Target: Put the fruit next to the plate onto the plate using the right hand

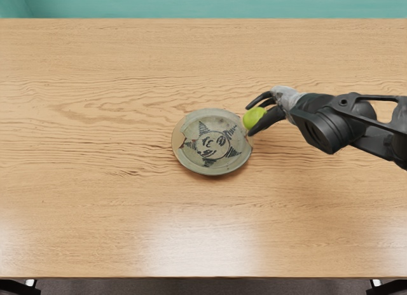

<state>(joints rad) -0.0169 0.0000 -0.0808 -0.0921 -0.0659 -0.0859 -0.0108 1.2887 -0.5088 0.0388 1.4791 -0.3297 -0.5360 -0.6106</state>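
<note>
- Bare tabletop (191, 244) fills the near edge. The plate (191, 164) sits near its middle, face up and free to receive.
- Green fruit (254, 117) is at the plate's right rim, not yet on it.
- Right hand (270, 107) reaches in from the right edge, fingers curled closed around the fruit; judged a grasp for lifting.

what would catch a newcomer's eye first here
The round plate with a dark star-and-face pattern, near the middle of the wooden table. Next, the dark right hand reaching in from the right edge, closed around a small green fruit at the plate's upper right rim.
</note>
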